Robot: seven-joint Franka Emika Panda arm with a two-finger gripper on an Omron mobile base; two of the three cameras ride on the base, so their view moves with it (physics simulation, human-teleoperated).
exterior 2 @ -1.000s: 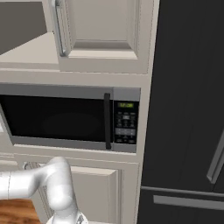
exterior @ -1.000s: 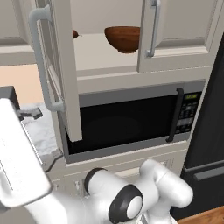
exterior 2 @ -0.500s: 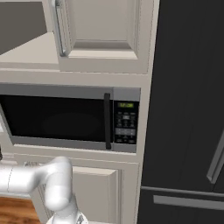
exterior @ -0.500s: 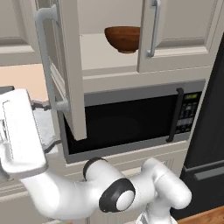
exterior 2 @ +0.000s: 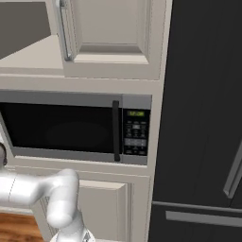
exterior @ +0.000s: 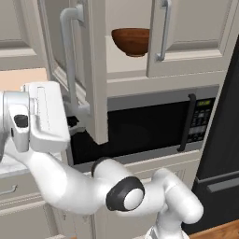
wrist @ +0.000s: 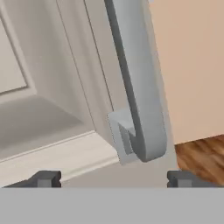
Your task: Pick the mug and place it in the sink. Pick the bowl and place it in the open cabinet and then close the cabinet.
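The dark reddish-brown wooden bowl (exterior: pixel 132 41) sits on the shelf inside the beige upper cabinet (exterior: pixel 196 28). The cabinet's left door (exterior: pixel 96 70) stands partly open, its long silver handle (exterior: pixel 70 60) facing me. My gripper (exterior: pixel 73 122) is at the door's lower edge, by the foot of the handle. In the hand view the handle's curved lower end (wrist: pixel 142 113) and the door panel (wrist: pixel 39 87) lie close ahead of my gripper (wrist: pixel 113 179), which is open with nothing held. The mug and the sink are out of view.
A black built-in microwave (exterior: pixel 140 130) (exterior 2: pixel 71 127) sits right under the cabinet. A tall black fridge (exterior 2: pixel 203 118) stands to the right. Beige lower cabinets (exterior 2: pixel 101 208) lie below. A strip of white marble counter (exterior: pixel 9 165) shows at the far left, behind my arm.
The open cabinet door has swung rightward, toward shut. My hand has risen and moved right with it, staying at the door's lower edge.
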